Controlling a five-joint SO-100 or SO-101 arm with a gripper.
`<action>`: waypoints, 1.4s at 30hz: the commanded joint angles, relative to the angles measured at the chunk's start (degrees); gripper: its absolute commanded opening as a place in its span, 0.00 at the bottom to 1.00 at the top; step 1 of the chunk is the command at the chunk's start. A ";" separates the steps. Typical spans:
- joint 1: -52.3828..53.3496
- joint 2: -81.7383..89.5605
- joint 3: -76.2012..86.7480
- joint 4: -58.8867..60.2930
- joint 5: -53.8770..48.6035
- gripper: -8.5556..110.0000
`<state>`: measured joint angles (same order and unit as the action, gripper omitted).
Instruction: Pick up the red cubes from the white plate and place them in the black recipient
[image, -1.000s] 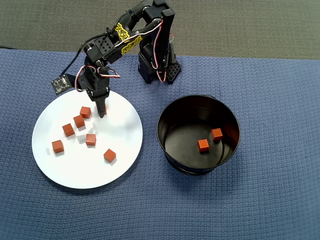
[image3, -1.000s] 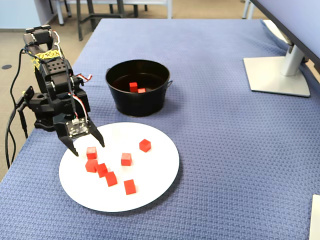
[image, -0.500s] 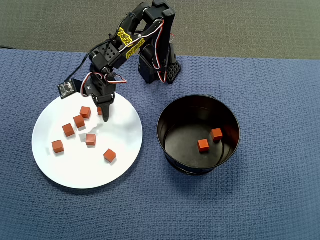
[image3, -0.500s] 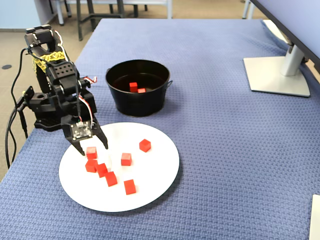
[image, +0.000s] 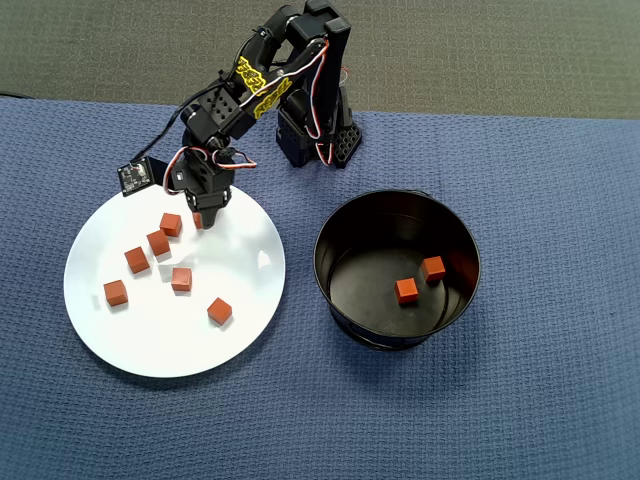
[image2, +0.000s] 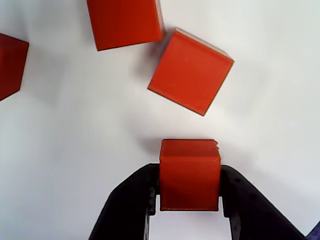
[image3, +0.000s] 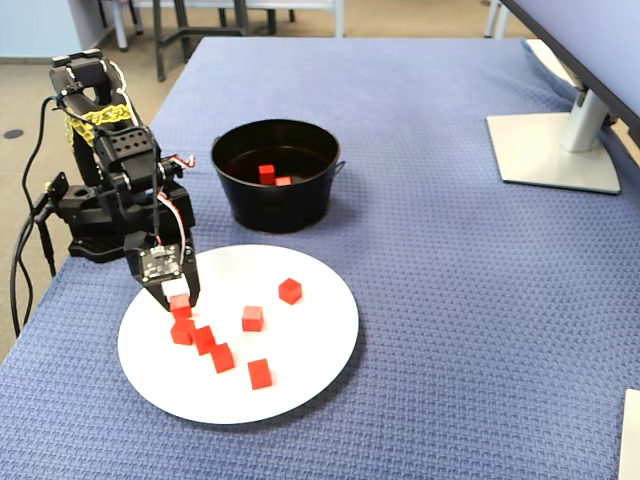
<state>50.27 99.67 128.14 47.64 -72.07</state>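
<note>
Nearest you in the fixed view lies the blue waffle-weave cloth (image3: 450, 380) that covers the whole table, and on it the white plate (image3: 310, 350). Six loose red cubes (image3: 259, 373) sit scattered on the plate, well apart from its right rim.

At the plate's far-left edge your gripper (image2: 189, 197) has both fingers pressed against the sides of a seventh cube, the held cube (image2: 190, 172); the wrist view shows its jaws tight on the left and right faces, with bare white plate beneath. Whether that cube is touching the plate or raised off it, you cannot tell. Two more cubes lie just beyond it in the wrist view, one turned cornerwise.

Past the plate stands the black recipient (image3: 240, 205), just apart from the plate's rim, with two red cubes on its flat bottom. In the overhead view they lie side by side, right of the middle (image: 406, 290).

The arm's base (image: 312, 140) stands at the cloth's edge, beside a strip of grey carpet (image: 500, 50). Further off in the fixed view a pale monitor stand (image3: 555, 150) rests on the cloth at the right, and beyond the table you see tan floor (image3: 420, 18) and chair legs.
</note>
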 joint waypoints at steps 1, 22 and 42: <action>-2.72 3.78 -9.40 7.56 5.36 0.07; -55.02 25.05 -22.50 25.58 61.00 0.07; -35.60 22.50 -28.65 29.44 31.29 0.37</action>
<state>-0.18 121.82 103.36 78.75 -28.21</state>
